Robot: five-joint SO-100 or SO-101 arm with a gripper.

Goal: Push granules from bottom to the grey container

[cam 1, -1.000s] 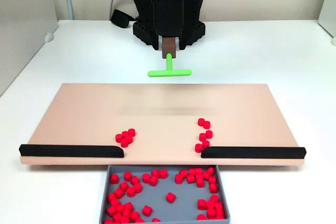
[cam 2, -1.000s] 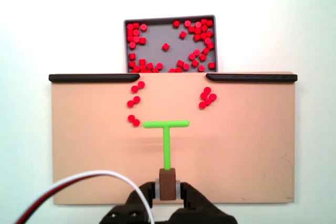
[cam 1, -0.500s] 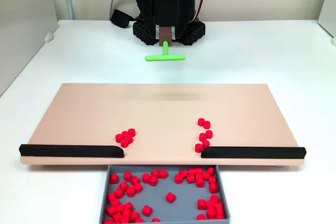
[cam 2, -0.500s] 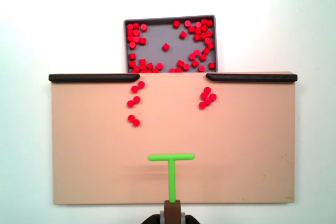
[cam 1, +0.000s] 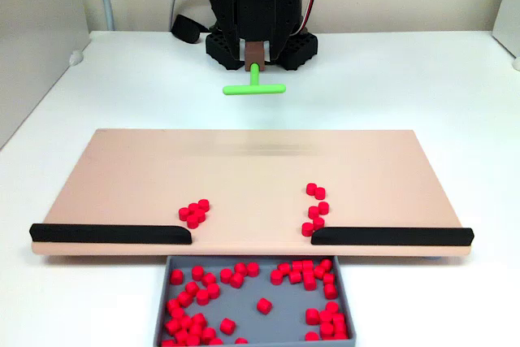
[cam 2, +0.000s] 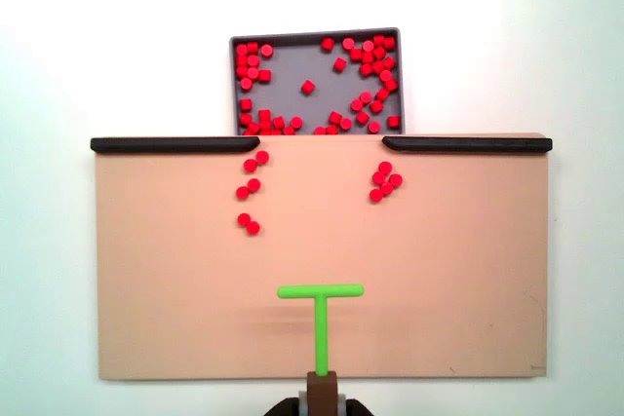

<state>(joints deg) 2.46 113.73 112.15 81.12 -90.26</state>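
Granules: most lie in the grey container (cam 2: 316, 80); two small clusters of granules (cam 2: 385, 180) sit on the peach board (cam 2: 439, 260) near the gap between the black strips (cam 2: 174, 144)
Grey container: on the white worktop (cam 1: 406, 79), touching the board's edge at the gap
Pusher: green T-shaped pusher (cam 2: 320, 314) held above the board's opposite edge, well apart from the clusters
Gripper: gripper (cam 1: 254, 54) clenched on the pusher's brown base
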